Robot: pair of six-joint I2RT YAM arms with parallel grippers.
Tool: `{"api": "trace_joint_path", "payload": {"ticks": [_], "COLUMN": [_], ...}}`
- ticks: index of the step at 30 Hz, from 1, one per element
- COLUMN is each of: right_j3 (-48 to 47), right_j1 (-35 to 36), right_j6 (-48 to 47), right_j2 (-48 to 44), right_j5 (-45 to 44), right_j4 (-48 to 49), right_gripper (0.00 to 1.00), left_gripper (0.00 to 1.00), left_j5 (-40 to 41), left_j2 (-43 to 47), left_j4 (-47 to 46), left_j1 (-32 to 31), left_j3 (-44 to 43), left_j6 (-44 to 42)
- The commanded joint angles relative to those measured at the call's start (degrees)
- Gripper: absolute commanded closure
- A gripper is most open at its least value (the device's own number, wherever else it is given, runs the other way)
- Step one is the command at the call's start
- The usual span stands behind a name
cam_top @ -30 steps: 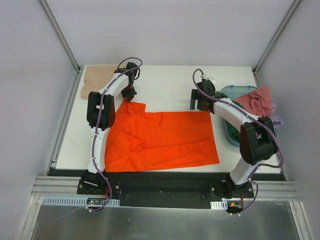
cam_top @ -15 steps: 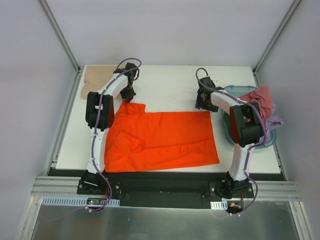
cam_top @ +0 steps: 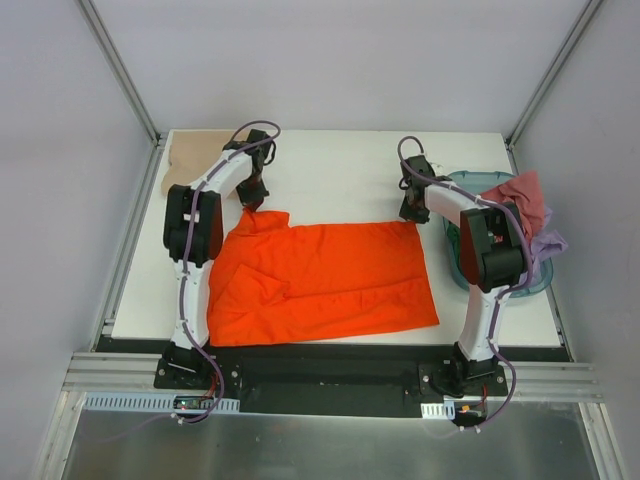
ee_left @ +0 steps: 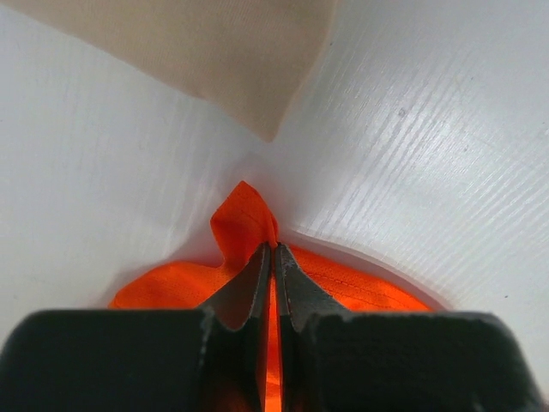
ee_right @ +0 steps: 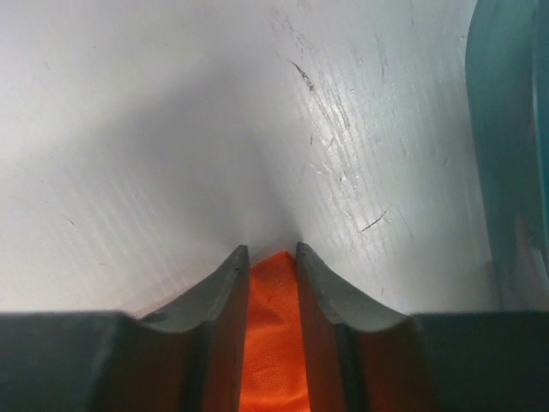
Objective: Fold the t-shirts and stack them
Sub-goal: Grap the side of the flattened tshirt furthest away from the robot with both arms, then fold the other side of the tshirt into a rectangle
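The bright orange t-shirt (cam_top: 330,275) lies spread on the white table (cam_top: 330,170), with a wrinkled sleeve at its left. My left gripper (cam_top: 256,205) is at the shirt's far left corner, shut on a pinch of orange cloth (ee_left: 240,223) that pokes up past its tips (ee_left: 273,247). My right gripper (cam_top: 410,212) is at the far right corner. Its jaws (ee_right: 272,251) stand partly closed on either side of the orange corner (ee_right: 273,326), still with a gap between them. A tan-beige t-shirt (cam_top: 190,160) lies at the far left corner of the table, just beyond the left gripper (ee_left: 214,51).
A teal plastic tub (cam_top: 455,185) (ee_right: 515,129) stands at the table's right edge, close beside the right gripper. A pink garment (cam_top: 515,200) and a lilac one (cam_top: 548,243) hang over the tub's rim. Grey enclosure walls surround the table.
The right gripper came down onto the shirt's far right corner and its jaws narrowed from wide open. The left gripper pulled its corner slightly toward the near edge.
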State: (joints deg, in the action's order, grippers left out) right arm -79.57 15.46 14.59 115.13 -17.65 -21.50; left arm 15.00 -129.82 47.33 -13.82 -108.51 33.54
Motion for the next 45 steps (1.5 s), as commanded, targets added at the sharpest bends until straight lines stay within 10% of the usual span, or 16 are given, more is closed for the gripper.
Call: {"api": "trace_joint_path", "payload": {"ticks": [1, 6, 45], "right_j3": [1.87, 3.01, 25.86], "right_j1": [0.18, 0.18, 6.60], "right_j6": [0.62, -1.05, -13.09], "right_j2": [-2.02, -4.03, -31.89], "right_j5": [0.25, 1.65, -3.88], "right_j4": [0.14, 2.41, 4.45], "right_gripper": [0.74, 0.99, 0.99], "left_gripper": [1.00, 1.00, 1.00], "left_j5": [-0.68, 0.02, 5.30], "left_j2": [5.19, 8.08, 49.83], "left_j4": [0.31, -0.31, -2.68], "left_j1": [-0.06, -0.06, -9.64], "left_j3": [1.54, 3.91, 46.45], "left_j6": [1.00, 1.62, 12.34]}}
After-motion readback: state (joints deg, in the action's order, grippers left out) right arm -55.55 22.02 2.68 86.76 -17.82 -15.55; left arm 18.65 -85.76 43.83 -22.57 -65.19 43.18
